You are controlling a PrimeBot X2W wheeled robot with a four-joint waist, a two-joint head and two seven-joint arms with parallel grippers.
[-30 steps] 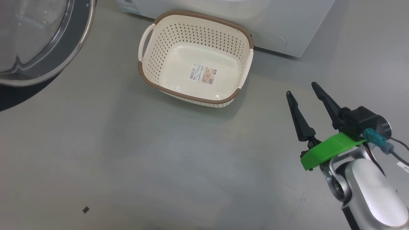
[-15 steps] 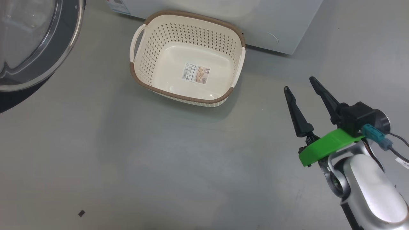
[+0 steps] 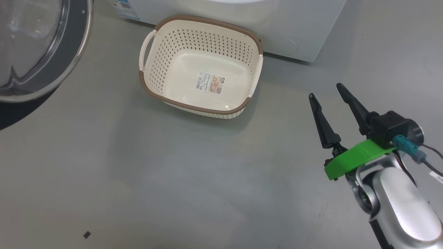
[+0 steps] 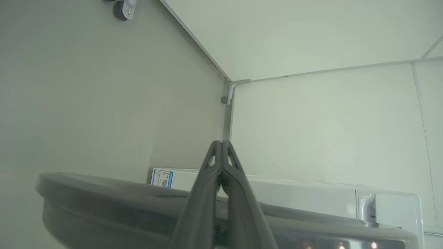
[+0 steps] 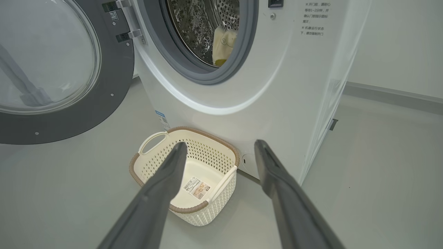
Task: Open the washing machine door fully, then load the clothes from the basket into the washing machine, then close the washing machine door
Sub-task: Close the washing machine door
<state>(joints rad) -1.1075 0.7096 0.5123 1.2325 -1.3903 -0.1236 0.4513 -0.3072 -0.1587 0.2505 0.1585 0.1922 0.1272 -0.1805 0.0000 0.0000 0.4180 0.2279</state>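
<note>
Loading judged complete, door-closing in hand; right gripper, lower right of the head view, fingers spread wide, holding nothing; beyond it the basket, upper centre, empty; left gripper, fingers pressed together, empty, above the washing machine door rim, contact unclear; farthest, clothes inside the washing machine; next, swing the open door shut.
</note>
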